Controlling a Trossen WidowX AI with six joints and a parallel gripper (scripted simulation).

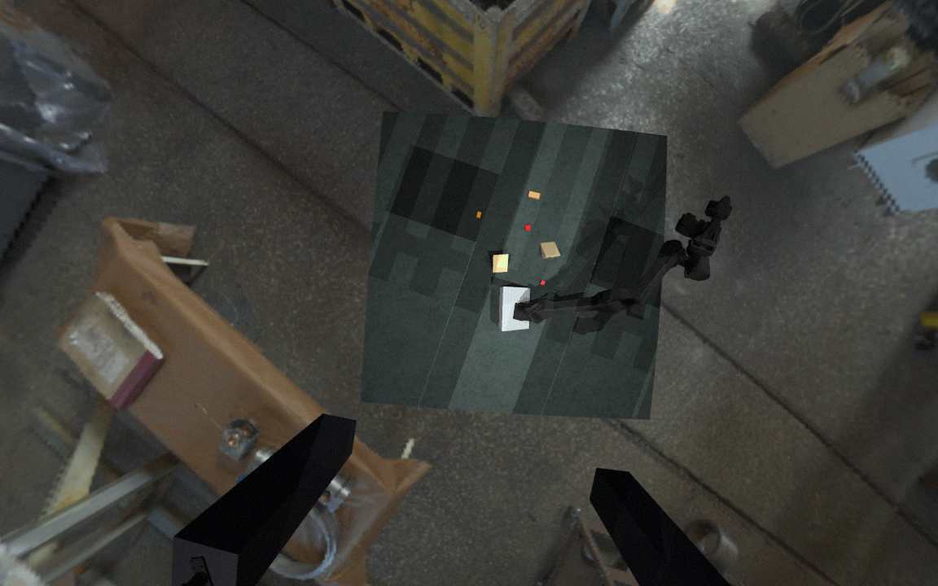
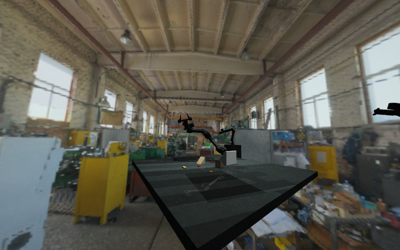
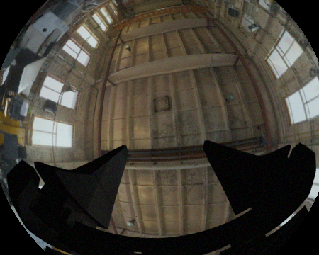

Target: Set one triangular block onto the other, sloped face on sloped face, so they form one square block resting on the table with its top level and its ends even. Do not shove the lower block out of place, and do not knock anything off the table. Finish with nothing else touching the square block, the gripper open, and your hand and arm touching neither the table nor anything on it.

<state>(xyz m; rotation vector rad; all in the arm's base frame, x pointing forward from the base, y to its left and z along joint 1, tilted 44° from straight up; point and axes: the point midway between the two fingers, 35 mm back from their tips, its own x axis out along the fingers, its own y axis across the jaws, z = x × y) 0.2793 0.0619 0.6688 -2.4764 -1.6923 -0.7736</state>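
Two tan triangular blocks lie apart near the middle of the dark table (image 1: 450, 371) (image 2: 226, 205). One block (image 1: 500, 263) (image 2: 218, 163) is close to the white box. The other block (image 1: 550, 250) (image 2: 200, 160) lies a short way beside it. My gripper (image 1: 712, 212) (image 2: 185, 117) (image 3: 166, 147) is open and empty. It is raised high above the table, off to the side of the blocks, and points up at the ceiling. In the wrist view neither block shows.
A white box (image 1: 513, 308) (image 2: 231, 157) stands by the arm's base. Two small orange pieces (image 1: 533, 194) (image 1: 478, 214) and two small red bits (image 1: 528, 227) (image 1: 542, 282) lie on the table around the blocks.
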